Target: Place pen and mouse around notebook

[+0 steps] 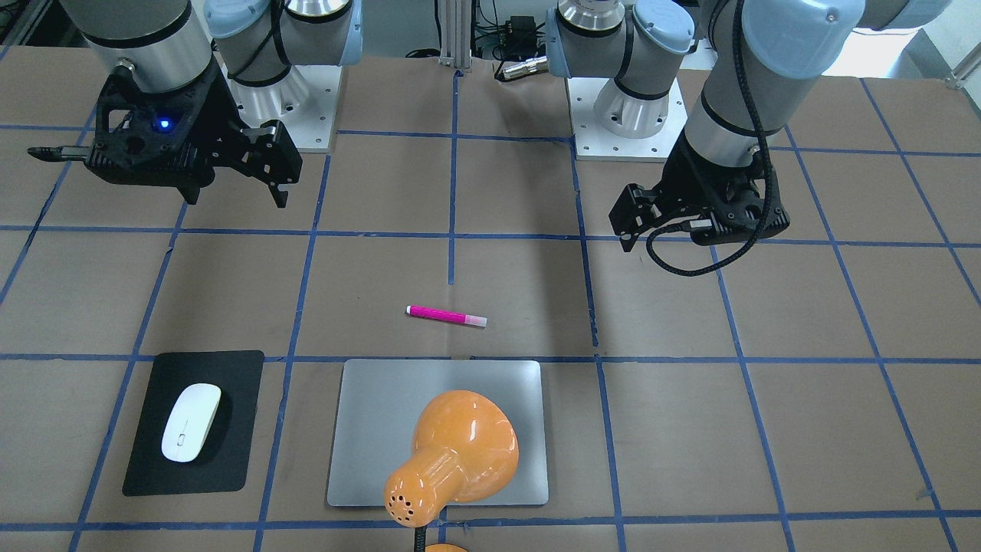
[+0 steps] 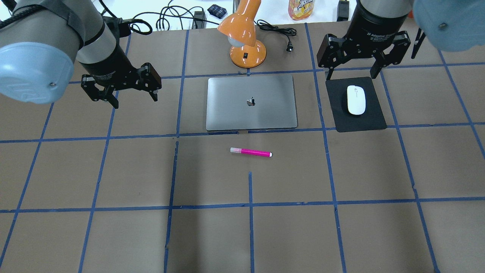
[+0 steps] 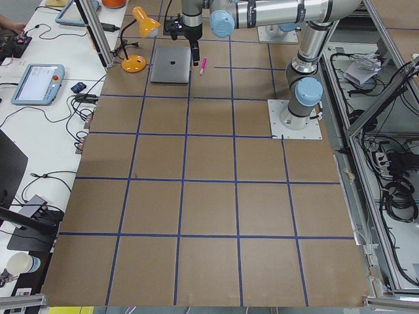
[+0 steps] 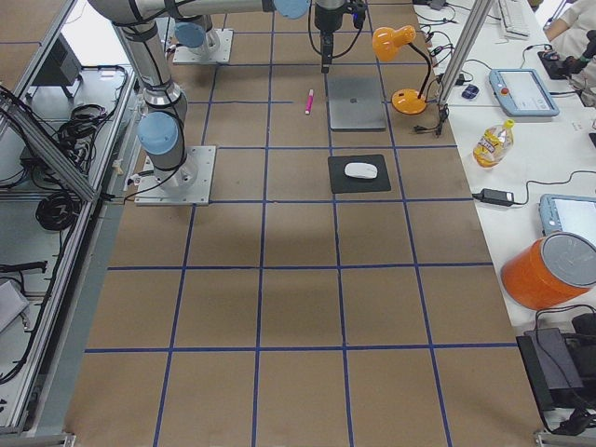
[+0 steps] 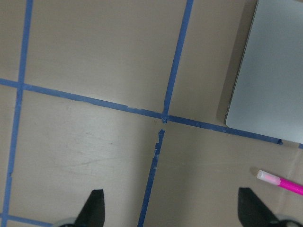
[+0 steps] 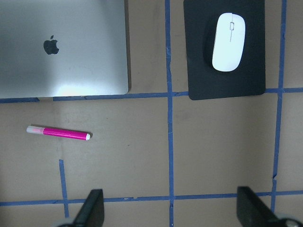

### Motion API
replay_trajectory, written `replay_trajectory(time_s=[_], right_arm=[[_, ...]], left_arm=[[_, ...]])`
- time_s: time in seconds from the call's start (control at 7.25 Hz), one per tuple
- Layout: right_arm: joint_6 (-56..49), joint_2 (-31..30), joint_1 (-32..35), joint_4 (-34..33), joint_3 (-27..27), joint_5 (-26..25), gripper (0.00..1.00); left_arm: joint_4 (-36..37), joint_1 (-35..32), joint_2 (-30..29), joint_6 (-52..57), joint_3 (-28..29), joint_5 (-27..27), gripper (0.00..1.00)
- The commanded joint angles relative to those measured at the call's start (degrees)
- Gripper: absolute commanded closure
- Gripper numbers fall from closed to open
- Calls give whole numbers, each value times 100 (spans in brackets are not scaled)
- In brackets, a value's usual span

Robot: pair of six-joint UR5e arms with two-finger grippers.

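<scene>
The pink pen (image 2: 251, 152) lies flat on the brown table, a little in front of the notebook's near edge, pale cap end toward my left. The silver notebook (image 2: 251, 102) lies closed at centre. The white mouse (image 2: 356, 99) rests on a black mat (image 2: 360, 122) to the notebook's right. My left gripper (image 2: 134, 99) hangs open and empty above the table left of the notebook. My right gripper (image 2: 352, 74) hangs open and empty over the bare table in front of the mat's near edge. The right wrist view takes in the pen (image 6: 58, 133), mouse (image 6: 228, 41) and notebook (image 6: 61, 47) from high up.
An orange desk lamp (image 2: 246, 38) stands just behind the notebook, its cord and plug (image 2: 288, 47) lying beside it. Beyond the table's back edge are cables and a bottle (image 2: 301, 7). Blue tape lines divide the brown table into squares.
</scene>
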Motion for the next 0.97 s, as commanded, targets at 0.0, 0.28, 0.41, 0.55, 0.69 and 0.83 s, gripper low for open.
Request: replay_trajectory(time_s=[0.0, 0.28, 0.41, 0.55, 0.69, 0.83], right_arm=[[13, 21, 0, 3, -42, 9, 0], [4, 3, 0, 3, -24, 9, 0], [4, 3, 0, 3, -24, 9, 0], [4, -6, 0, 11, -16, 0, 0], [4, -14, 0, 3, -15, 0, 0], [4, -6, 0, 3, -15, 0, 0]], left_arm=[[-347, 53, 158, 664, 19, 44, 0], [-654, 210, 351, 1258, 11, 53, 0], [-874, 394, 456, 1249, 11, 53, 0], [-902, 388, 562, 1136, -7, 53, 0], [-902, 361, 615, 892, -16, 44, 0], [-902, 344, 694, 672, -103, 53, 0]])
